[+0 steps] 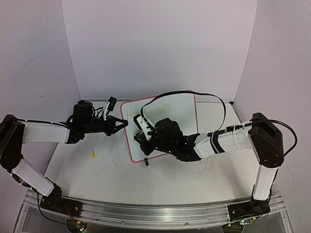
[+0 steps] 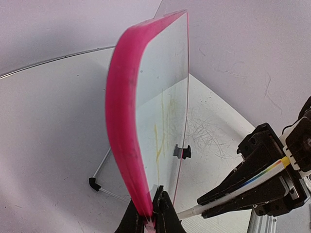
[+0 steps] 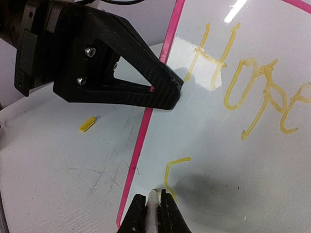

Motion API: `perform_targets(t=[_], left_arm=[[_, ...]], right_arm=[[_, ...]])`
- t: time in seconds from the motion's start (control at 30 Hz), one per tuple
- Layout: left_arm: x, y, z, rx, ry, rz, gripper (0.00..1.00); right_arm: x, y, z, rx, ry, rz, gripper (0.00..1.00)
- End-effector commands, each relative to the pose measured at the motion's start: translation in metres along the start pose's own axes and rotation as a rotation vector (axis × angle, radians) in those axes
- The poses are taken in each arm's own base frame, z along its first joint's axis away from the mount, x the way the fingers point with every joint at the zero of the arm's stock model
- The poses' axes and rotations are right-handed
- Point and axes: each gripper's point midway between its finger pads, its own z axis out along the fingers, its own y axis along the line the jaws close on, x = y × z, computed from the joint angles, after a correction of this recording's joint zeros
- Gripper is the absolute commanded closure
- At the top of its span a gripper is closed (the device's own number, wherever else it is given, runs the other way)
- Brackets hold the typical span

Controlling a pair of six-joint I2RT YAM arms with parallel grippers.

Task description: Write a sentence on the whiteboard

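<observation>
Mid-counter (image 1: 112,170), the whiteboard (image 1: 181,108) stands propped up. The left pincer (image 1: 126,124) clamps its pink left edge. The right pincer (image 3: 152,198) grips a marker (image 2: 233,190), its tip on the board below the yellow sentence (image 1: 148,111).
</observation>
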Motion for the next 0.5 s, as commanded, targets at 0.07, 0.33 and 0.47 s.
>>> perform_targets(t=[0.07,0.33,0.47], left_arm=[[-0.01,0.022,0.0,-0.124,-0.015,0.111,1.0],[-0.009,0.023,0.001,-0.123,-0.013,0.109,1.0],[-0.008,0.023,0.001,-0.125,-0.011,0.11,1.0]], right_arm=[[-0.043,-0.003,-0.028,-0.026,-0.103,0.026,1.0],[-0.041,-0.022,-0.031,0.027,-0.104,0.031,1.0],[-0.043,-0.028,-0.026,0.066,-0.107,0.019,1.0]])
